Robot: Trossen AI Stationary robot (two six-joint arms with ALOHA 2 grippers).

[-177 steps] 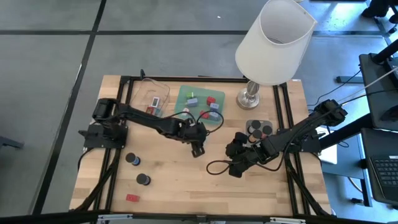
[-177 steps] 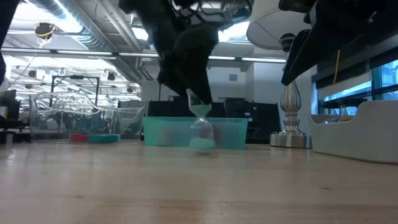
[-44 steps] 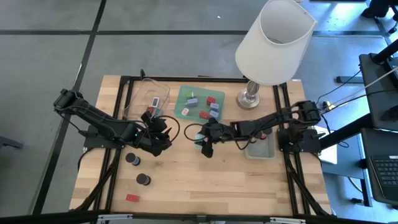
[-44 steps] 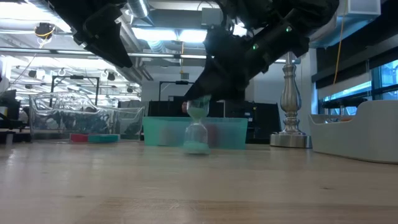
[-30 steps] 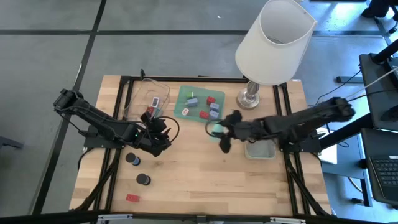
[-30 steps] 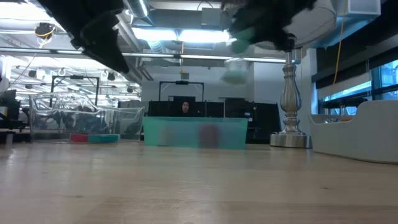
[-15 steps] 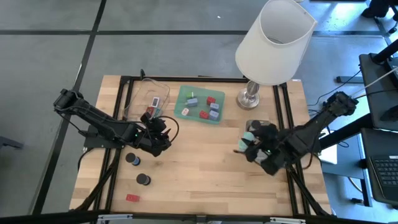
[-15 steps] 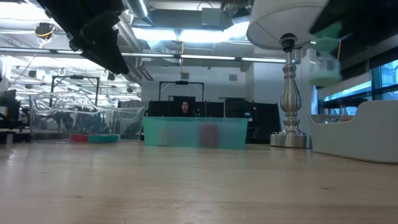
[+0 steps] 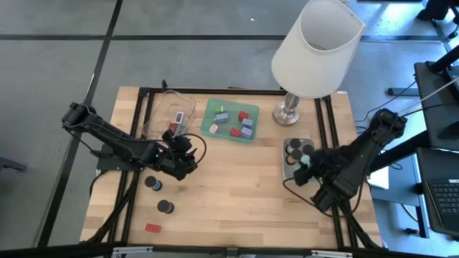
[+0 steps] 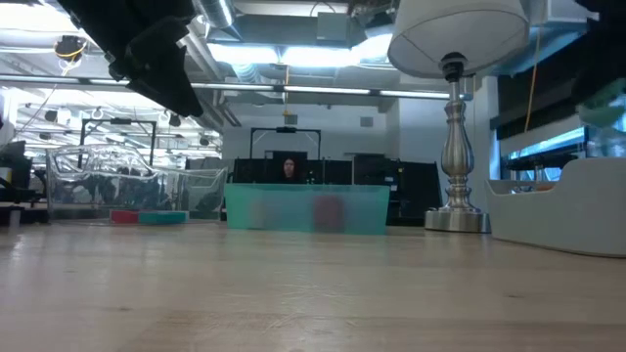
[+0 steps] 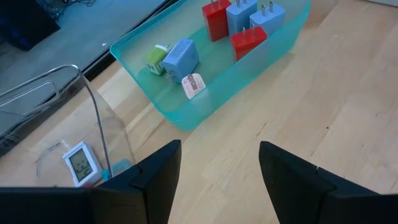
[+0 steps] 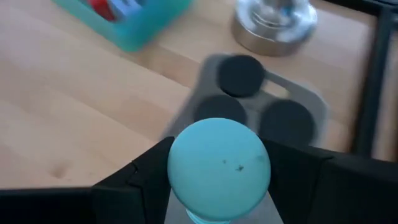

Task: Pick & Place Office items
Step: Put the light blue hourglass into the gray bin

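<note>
My right gripper (image 9: 304, 163) is shut on a mint-green capped piece (image 12: 219, 163) and holds it over the near part of the grey tray (image 9: 287, 170), in which three black round caps (image 12: 241, 73) lie. My left gripper (image 11: 217, 180) hovers open over bare wood to the left of the table's middle, near the clear tray (image 9: 172, 113). The green tray (image 9: 231, 120) holds red, blue and lavender blocks (image 11: 247, 25). Two black caps (image 9: 153, 183) and a flat red rectangle (image 9: 153, 228) lie on the table at the near left. My right gripper pinches the mint-green piece between its two fingers, which stand on opposite sides of it just below its round mint top (image 12: 177, 180). The fingers slant down from the table's right side. The piece is lifted clear, its round top turned toward the wrist camera.
A big lamp with a white shade (image 9: 318, 46) stands at the far right, its metal base (image 9: 288, 112) just beyond the grey tray. Black frame rails (image 9: 337, 208) run along the table's left and right sides. Open wood lies in the near middle.
My right gripper has carried the mint-green piece from in front of the green tray toward the table's right edge, turning its wrist on the way, and now holds it over the grey tray. It has closed on the piece.
</note>
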